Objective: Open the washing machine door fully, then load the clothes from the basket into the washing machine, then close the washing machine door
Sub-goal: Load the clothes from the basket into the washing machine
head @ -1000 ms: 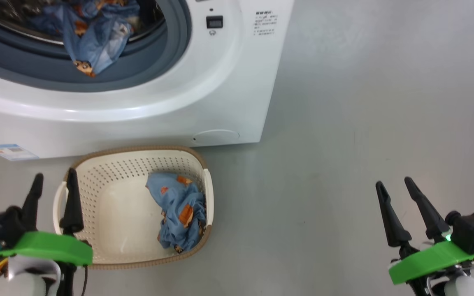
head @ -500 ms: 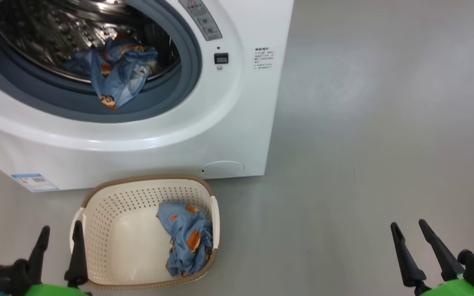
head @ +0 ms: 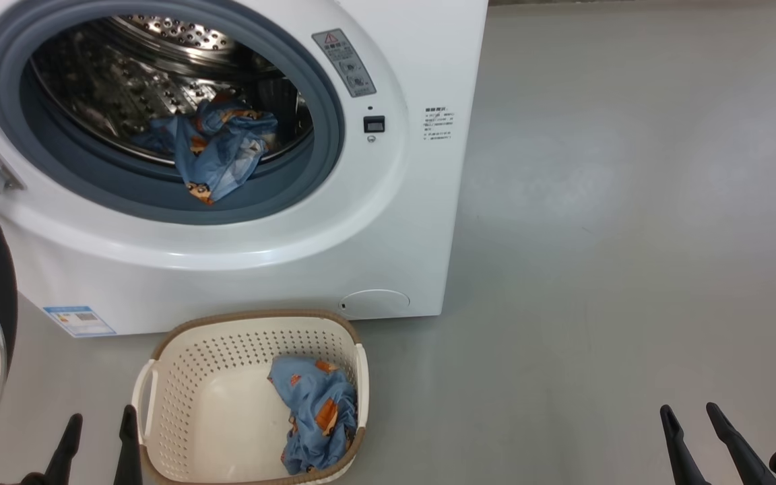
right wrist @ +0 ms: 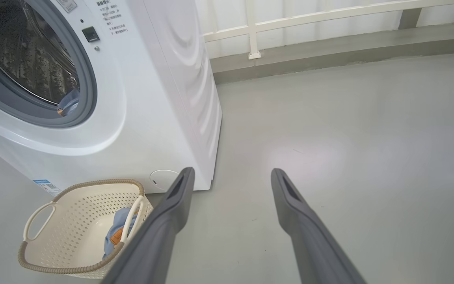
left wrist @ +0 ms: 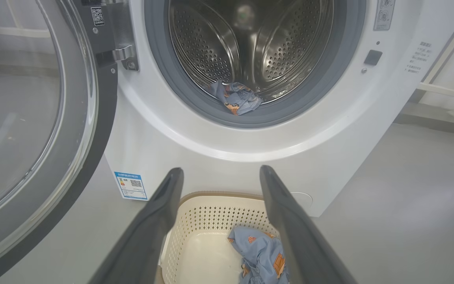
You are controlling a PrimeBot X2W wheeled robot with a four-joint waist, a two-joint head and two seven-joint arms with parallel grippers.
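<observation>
Loosely bunched blue clothes (head: 314,414) in basket (head: 179,404)

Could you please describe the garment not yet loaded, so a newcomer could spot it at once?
Start at the white washing machine; a cream perforated basket sits on the floor before it. The crumpled blue cloth with orange figures lies inside it, unlike its twin spilling from the drum.

Laundry area: washing machine (head: 401,222), basket (head: 179,404) w/ clothes (head: 317,411), grey floor (head: 630,269), white railing (right wrist: 251,31) behind.
</observation>
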